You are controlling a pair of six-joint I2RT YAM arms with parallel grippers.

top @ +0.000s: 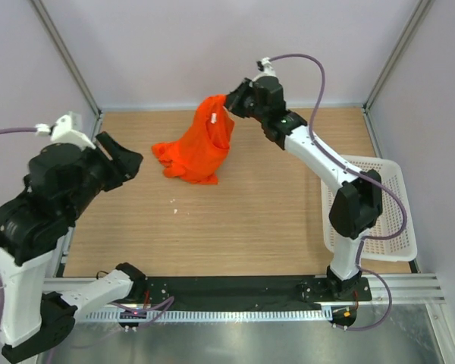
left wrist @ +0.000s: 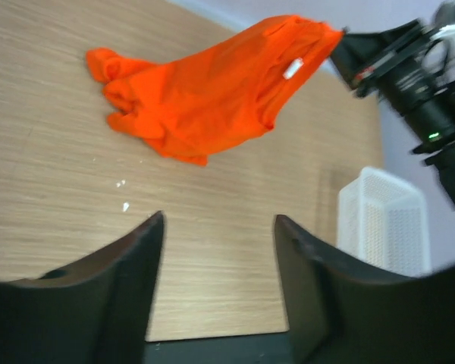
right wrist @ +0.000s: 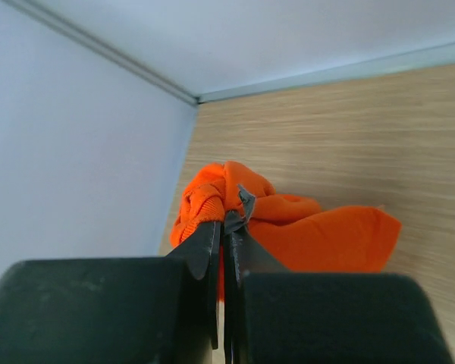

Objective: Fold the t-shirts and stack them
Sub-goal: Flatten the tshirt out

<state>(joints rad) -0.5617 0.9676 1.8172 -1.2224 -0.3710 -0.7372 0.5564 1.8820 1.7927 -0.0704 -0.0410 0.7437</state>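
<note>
A wooden table is seen from above, with two black-and-white robot arms mounted at its near edge. The right arm reaches across to the far side, where the right tool is clamped tight on a bunched fold of a bright orange-red t-shirt. In the right wrist view, the two black fingers of this tool are pressed almost together, with a knot of orange fabric pinched at their tips. The pinched part of the shirt is raised off the table. The rest hangs down and to the left, ending in a crumpled heap that rests on the wood near the far left part of the table. A small white label shows on the lifted part of the cloth. The left arm is drawn back at the left side of the table. The left tool is spread wide open and holds nothing, well apart from the shirt. From the left wrist camera, its two dark fingers frame the bottom of the view around the open left tool. Bare table lies between them, and the shirt is beyond. A few tiny white specks lie on the wood just in front of the shirt. A white plastic lattice basket sits on the right side of the table, beside the right arm.
</note>
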